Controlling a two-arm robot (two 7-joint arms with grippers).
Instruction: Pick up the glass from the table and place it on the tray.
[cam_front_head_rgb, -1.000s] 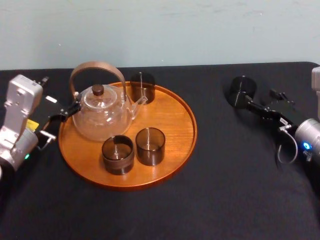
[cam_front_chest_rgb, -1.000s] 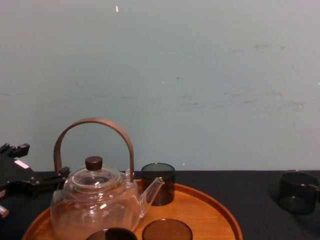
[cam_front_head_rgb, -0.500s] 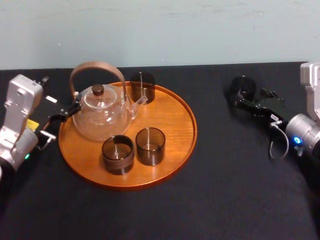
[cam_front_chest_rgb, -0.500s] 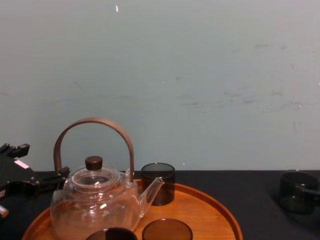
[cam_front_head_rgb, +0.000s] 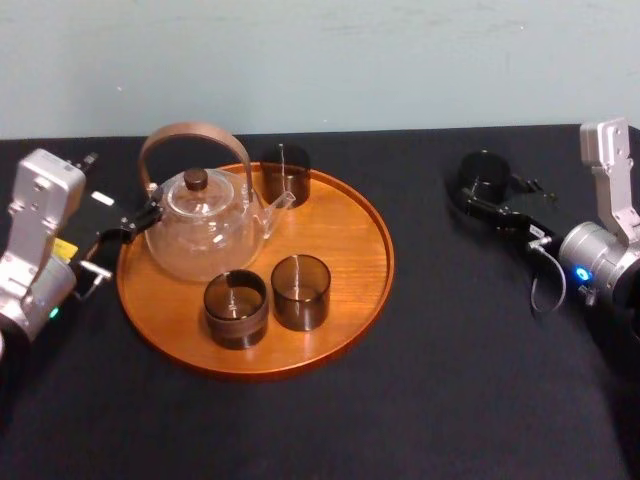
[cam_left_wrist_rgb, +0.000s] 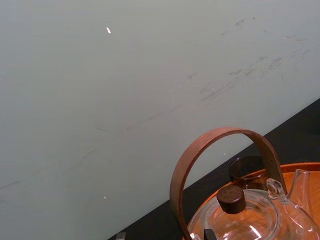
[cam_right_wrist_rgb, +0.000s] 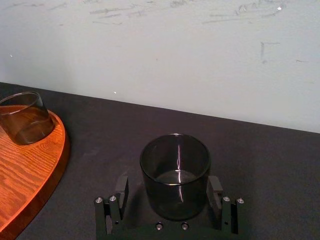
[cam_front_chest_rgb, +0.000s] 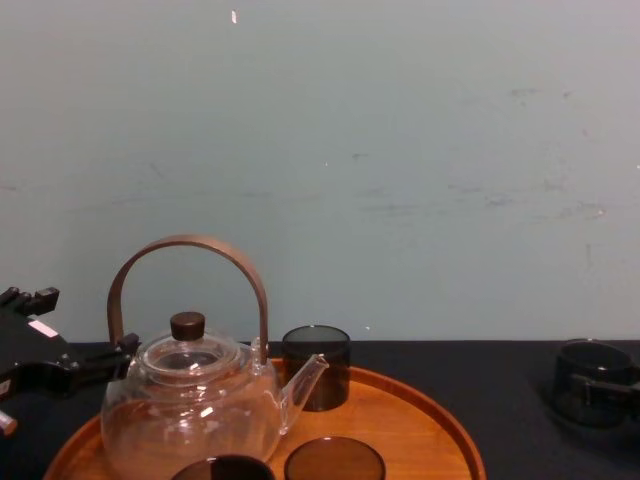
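The right gripper (cam_right_wrist_rgb: 169, 186) has closed the distance over the last second. Its arm has swung in and its wrist has tipped up, and the two fingers now stand on either side of the smoked glass (cam_right_wrist_rgb: 175, 170) instead of trailing just beside it. The glass itself has barely moved. It sits upright on the black table (cam_front_head_rgb: 450, 380), out to the robot's right and well apart from the tray (cam_front_head_rgb: 350, 250).

From the right wrist view the jaws look parted, with a sliver of dark table showing between one finger and the glass wall. The other finger is so near that I can't say whether it touches. So the reach looks finished and the squeeze comes next, then a lift and a carry leftward.

The tray already carries a teapot (cam_front_head_rgb: 205, 225) and three more glasses (cam_front_head_rgb: 300, 292), but bare wood remains on its right half, the side nearest the arm. The left gripper (cam_front_head_rgb: 128, 228) waits parked by the tray's left rim, next to the teapot.
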